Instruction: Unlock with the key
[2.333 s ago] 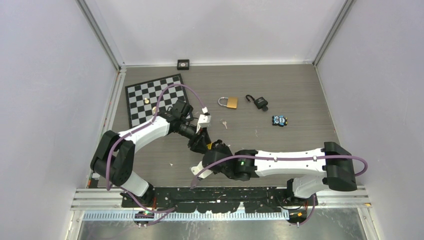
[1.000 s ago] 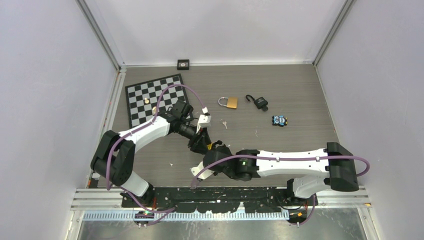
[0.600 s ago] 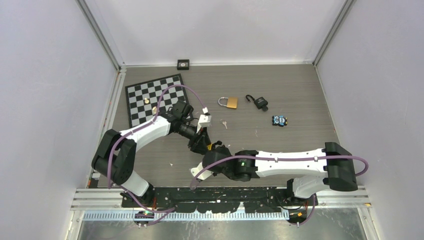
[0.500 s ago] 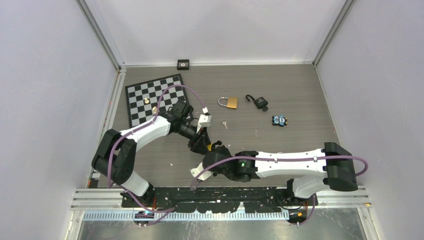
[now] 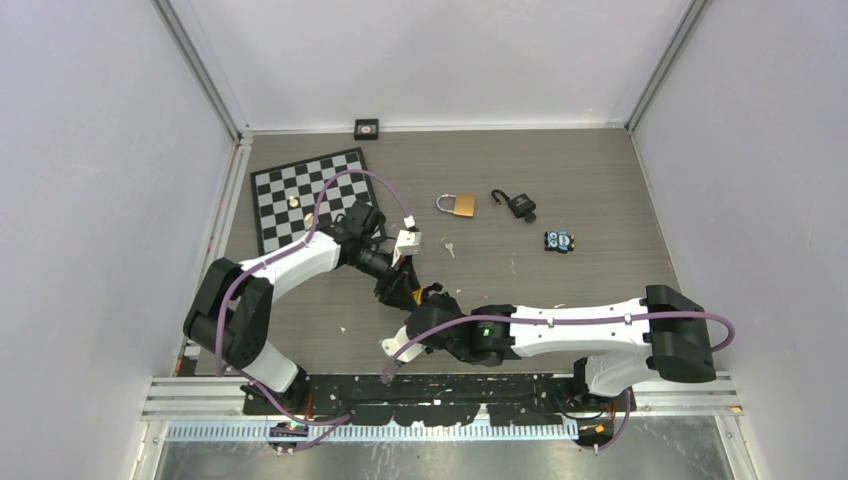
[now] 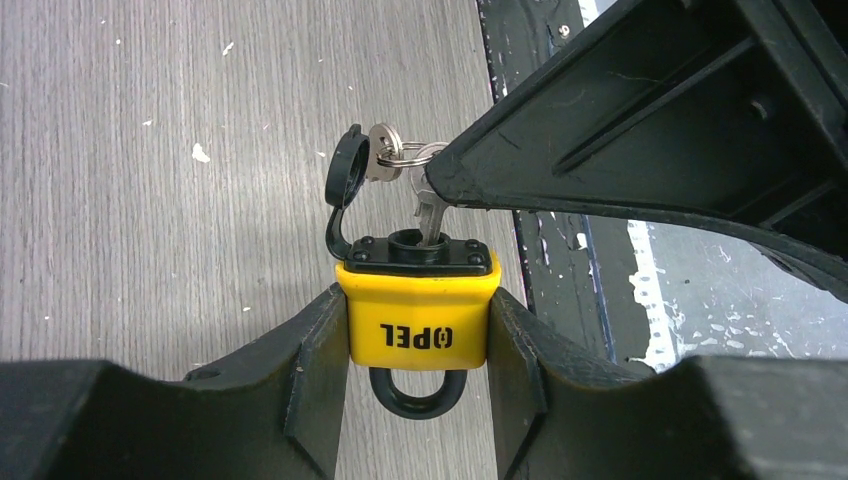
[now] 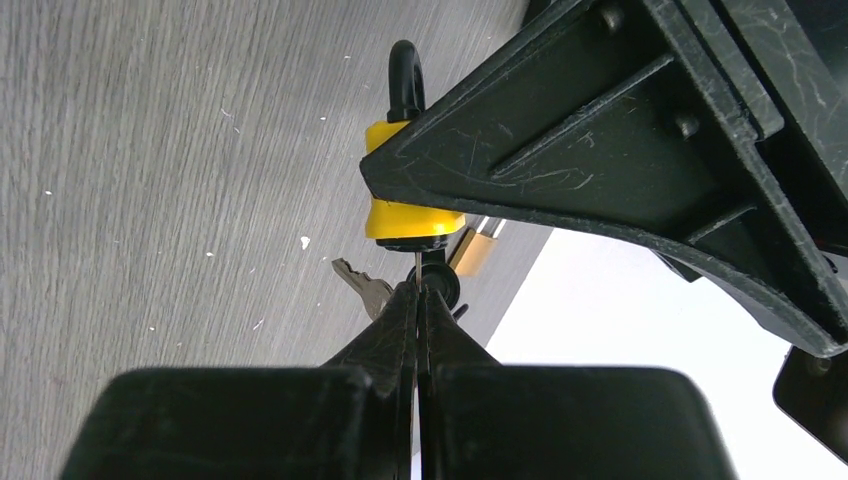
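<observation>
Spanning between pale walls (image 5: 90, 200), a grey wood-grain table (image 5: 600, 170); checkerboard mat (image 5: 275, 215) left of the yellow padlock (image 6: 417, 305). Left gripper (image 6: 418, 340) half spread, clamping the padlock's body. Right gripper (image 7: 418, 300) pinched tight on the key (image 6: 430, 215), blade in the keyhole, seemingly part-seated. Brass padlock (image 5: 461, 205) beyond it, rightward.

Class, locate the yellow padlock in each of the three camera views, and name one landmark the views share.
Top external: yellow padlock, a small speck just below centre, where the two arms meet.
Left wrist: lower centre, clamped in the left gripper's jaws, key in its keyhole.
Right wrist: upper centre, partly behind the left gripper.
Shared landmark: the grey wood-grain table.
</observation>
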`<move>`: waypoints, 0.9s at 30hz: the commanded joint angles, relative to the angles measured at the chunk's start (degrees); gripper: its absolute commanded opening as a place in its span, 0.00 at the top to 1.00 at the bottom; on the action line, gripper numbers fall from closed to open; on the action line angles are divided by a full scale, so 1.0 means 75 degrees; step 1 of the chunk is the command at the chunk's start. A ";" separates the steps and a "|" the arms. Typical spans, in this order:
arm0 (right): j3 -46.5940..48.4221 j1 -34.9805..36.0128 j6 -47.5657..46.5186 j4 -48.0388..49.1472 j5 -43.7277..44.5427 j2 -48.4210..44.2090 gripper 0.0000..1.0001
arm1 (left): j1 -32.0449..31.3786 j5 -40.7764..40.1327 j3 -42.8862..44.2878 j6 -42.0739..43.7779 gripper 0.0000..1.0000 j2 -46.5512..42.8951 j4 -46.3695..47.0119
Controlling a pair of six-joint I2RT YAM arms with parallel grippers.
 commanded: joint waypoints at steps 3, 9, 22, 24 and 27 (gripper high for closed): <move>-0.0031 0.0006 0.0305 0.0871 -0.0800 0.0172 0.99 | -0.0087 0.1486 0.0353 -0.0084 1.00 -0.0224 0.0337; -0.0076 0.0005 0.0641 0.1255 -0.0830 0.0207 1.00 | -0.0081 0.1588 0.0328 -0.0055 1.00 -0.0264 0.0365; 0.0595 -0.0006 0.1475 0.0870 -0.0979 0.0571 0.99 | -0.0104 0.1124 0.0249 0.0113 1.00 -0.0428 0.0382; 0.0763 -0.0009 0.1572 0.0742 -0.0915 0.0669 1.00 | -0.0104 0.0973 0.0141 -0.0416 1.00 -0.0478 0.0902; 0.1106 -0.0007 0.1893 0.0464 -0.0833 0.0879 0.99 | -0.0056 0.0962 0.0079 -0.0985 1.00 -0.0470 0.1344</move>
